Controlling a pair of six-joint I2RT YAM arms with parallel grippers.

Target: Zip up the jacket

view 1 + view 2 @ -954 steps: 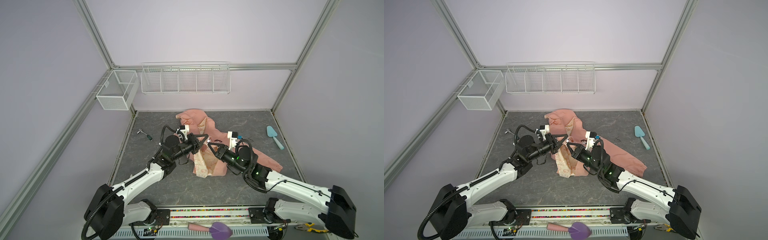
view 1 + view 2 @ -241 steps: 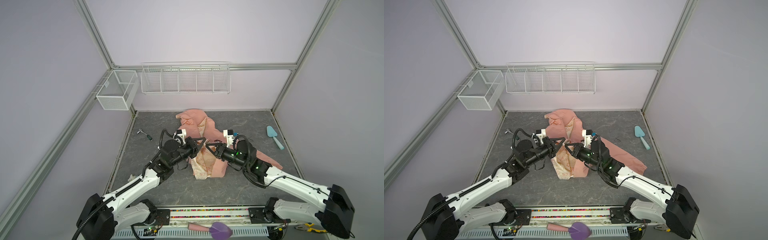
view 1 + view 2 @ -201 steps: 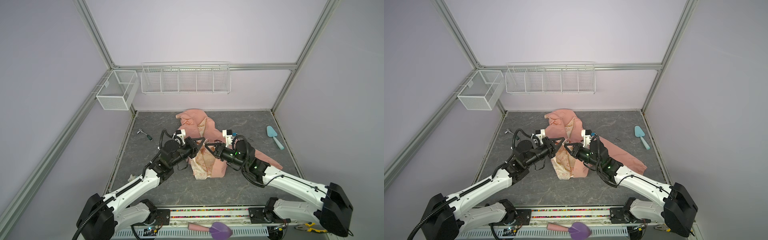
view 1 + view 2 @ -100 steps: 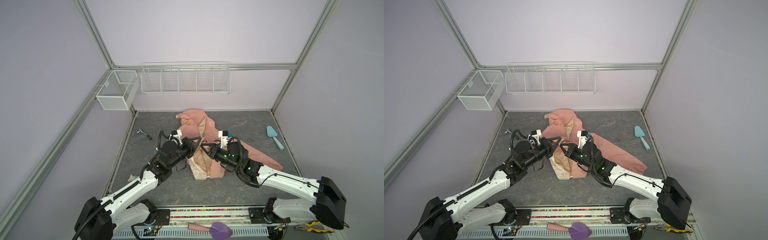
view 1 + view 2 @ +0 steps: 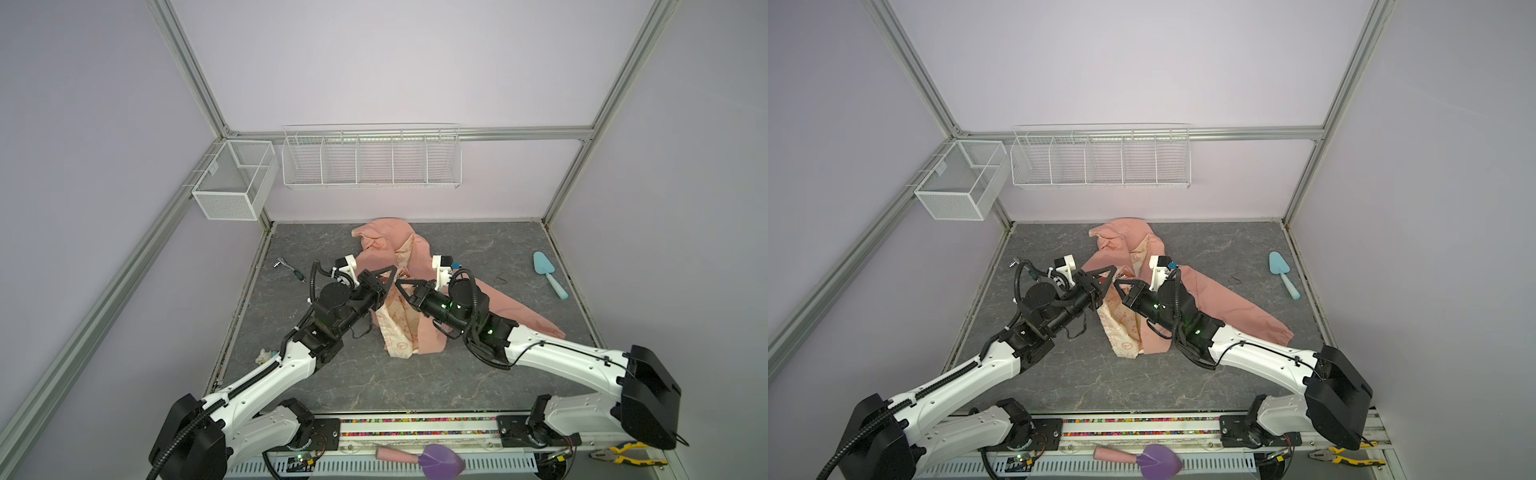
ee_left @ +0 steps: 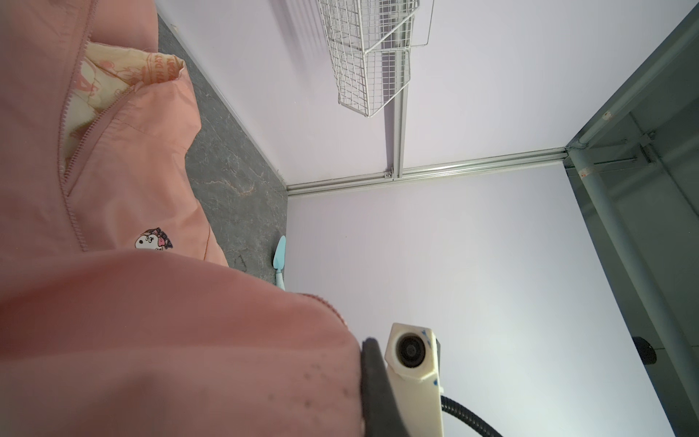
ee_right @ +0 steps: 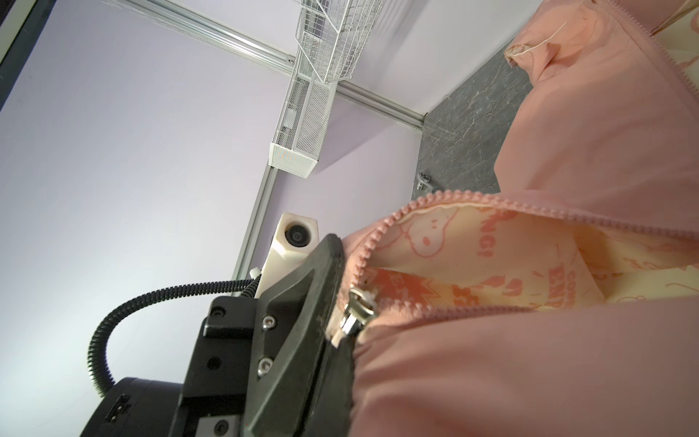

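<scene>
Jacket [image 5: 505, 305] on table [image 5: 332, 374] middle, front lifted, mostly unzipped. Left gripper [image 5: 392, 275] and right gripper [image 5: 400, 284] both pinched shut on cloth by zip slider [image 7: 357, 308]. Thin cloth may slip; teeth may miss.

left gripper [image 5: 388, 283], right gripper [image 5: 402, 286] — both pinching jacket [image 5: 505, 309].

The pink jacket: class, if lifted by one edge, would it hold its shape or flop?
Probably floppy: the jacket lies crumpled in folds. Likely light: its thin fabric bunches softly around the zipper slider.
</scene>
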